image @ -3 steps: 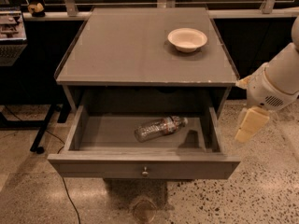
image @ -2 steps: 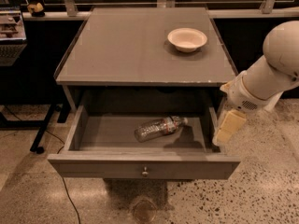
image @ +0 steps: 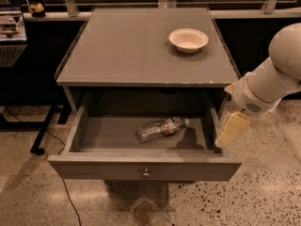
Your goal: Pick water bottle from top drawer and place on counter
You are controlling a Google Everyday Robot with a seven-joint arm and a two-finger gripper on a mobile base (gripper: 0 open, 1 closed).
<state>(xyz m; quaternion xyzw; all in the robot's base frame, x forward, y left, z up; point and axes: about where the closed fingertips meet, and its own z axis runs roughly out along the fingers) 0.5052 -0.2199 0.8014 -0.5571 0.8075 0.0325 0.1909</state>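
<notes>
Water bottle (image: 161, 129) seen lying on side in open top drawer (image: 94, 167), centre-right. Gripper (image: 232, 129) held over drawer's right wall, apart from bottle; openness cannot be told. White bowl (image: 188, 39) set on worktop (image: 122, 46).

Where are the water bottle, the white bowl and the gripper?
water bottle (image: 160, 129), camera view, ribbed body
white bowl (image: 188, 40), camera view, inside hollow
gripper (image: 225, 136), camera view, lower end, right of top drawer (image: 94, 169)
</notes>
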